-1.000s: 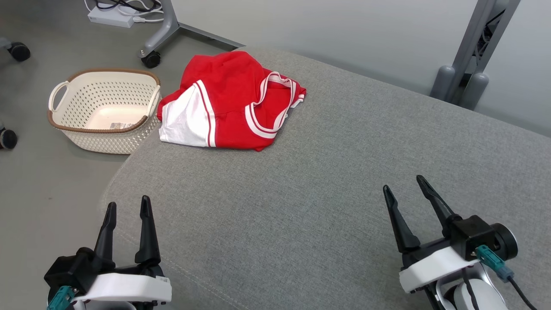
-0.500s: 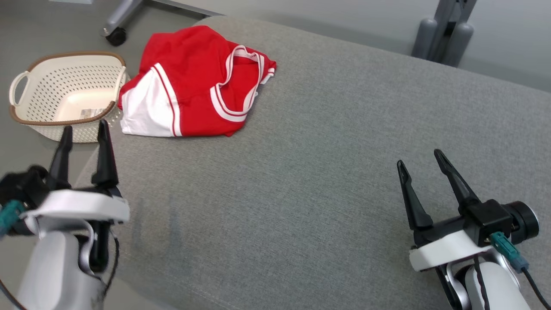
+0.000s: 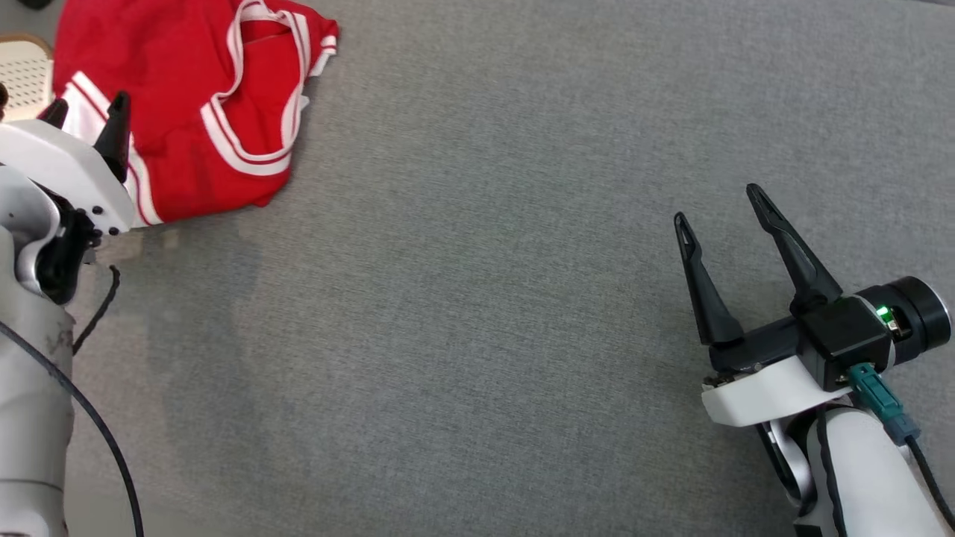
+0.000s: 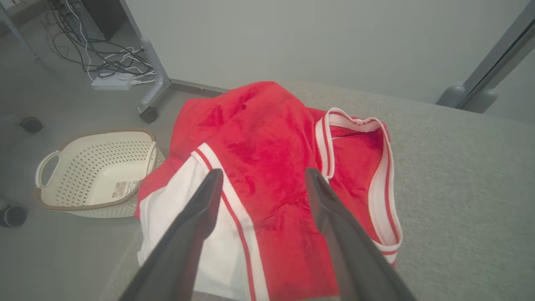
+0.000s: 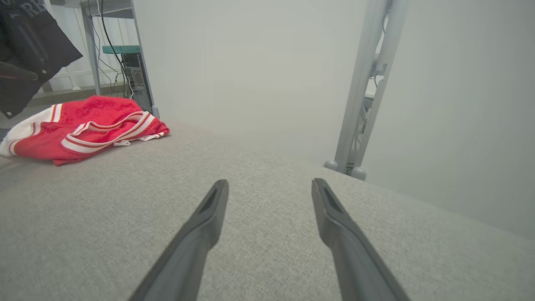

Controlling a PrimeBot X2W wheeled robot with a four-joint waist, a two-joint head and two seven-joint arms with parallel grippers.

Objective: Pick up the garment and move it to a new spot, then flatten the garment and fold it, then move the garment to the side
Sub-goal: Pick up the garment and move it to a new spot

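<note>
Grey upholstery [image 3: 485, 313] is spread wide, and the red-and-white garment [image 4: 259, 125] is seen crumpled on it directly before the left gripper [image 4: 263, 171], which is held wide open and empty. The right gripper [image 3: 717, 203], well away, is likewise opened, empty.

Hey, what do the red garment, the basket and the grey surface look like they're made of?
Red garment: soft matte knit, likely jersey; it lies in limp folds.
Basket: probably cream moulded plastic; regular holes, smooth handle.
Grey surface: woven upholstery cloth; fine flecked weave.
</note>
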